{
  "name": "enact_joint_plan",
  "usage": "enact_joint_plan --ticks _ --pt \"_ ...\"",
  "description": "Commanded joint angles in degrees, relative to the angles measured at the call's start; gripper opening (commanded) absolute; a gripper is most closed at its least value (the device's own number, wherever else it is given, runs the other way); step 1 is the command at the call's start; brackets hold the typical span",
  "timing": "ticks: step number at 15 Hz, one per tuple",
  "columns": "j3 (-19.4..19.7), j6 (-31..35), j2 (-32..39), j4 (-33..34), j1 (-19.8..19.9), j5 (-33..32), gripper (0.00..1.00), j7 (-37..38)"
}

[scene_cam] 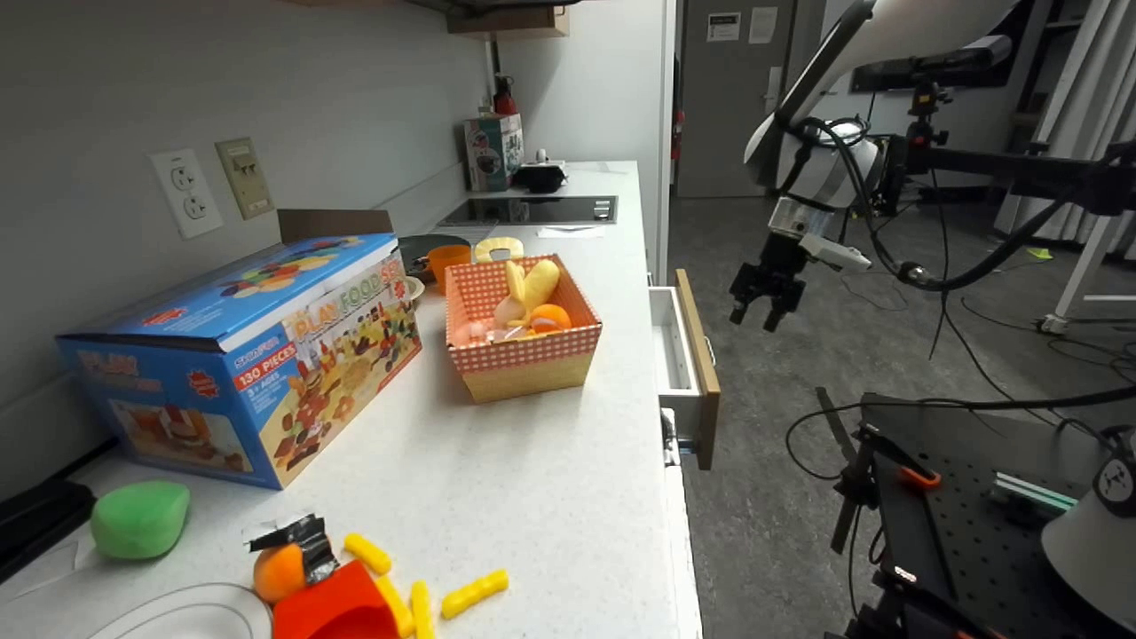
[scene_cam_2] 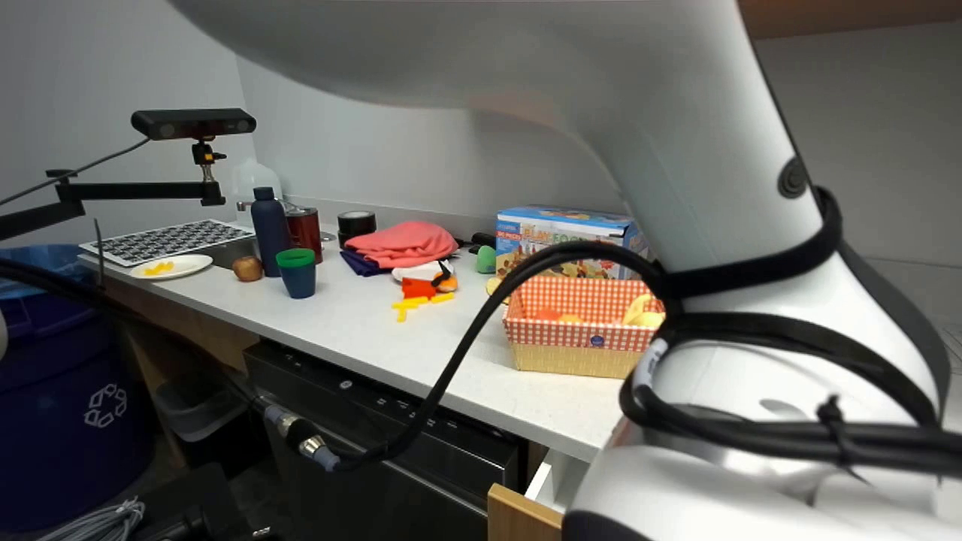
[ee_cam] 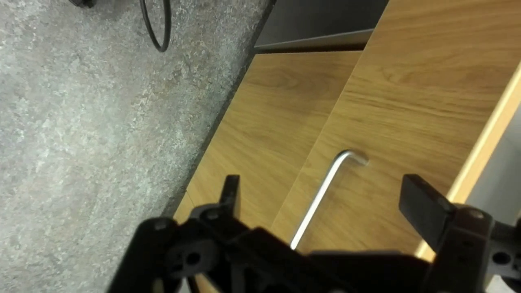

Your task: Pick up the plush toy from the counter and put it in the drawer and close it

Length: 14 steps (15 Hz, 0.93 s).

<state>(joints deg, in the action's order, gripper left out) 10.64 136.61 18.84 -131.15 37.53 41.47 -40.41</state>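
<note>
While its two fingers stand spread wide apart, the tool hangs at two o'clock from the drawer in an exterior view; in the wrist view the metal handle shows beyond the gap, its lower end hidden behind the tool's dark body. Pulled out between three and four o'clock from the red-checked basket, the drawer has its inner side covered by the edge of the tabletop, and where the white arm crosses an exterior view, only a corner of the drawer shows, at six o'clock. A pale yellow lump sits in the basket at twelve o'clock from a round orange piece, but I cannot tell whether it is the plush toy, and pieces lower down are partly masked by the basket's near wall. At nine o'clock from the basket stands a play food box, at eight o'clock lies a green piece, and towards seven o'clock a red piece and a white plate are cut off by the lower edge of the view
</note>
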Motion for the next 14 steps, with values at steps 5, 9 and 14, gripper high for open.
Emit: enact_joint_plan --ticks 5,9,14 --pt "1.49 -0.60 -2.77 -0.30 -4.30 -0.29 1.00 0.29" --pt "1.95 -0.57 -2.14 -0.32 -4.06 -0.35 1.00 0.23" --pt "2.30 -0.86 -3.97 0.22 -4.29 -2.02 1.00 -0.67"
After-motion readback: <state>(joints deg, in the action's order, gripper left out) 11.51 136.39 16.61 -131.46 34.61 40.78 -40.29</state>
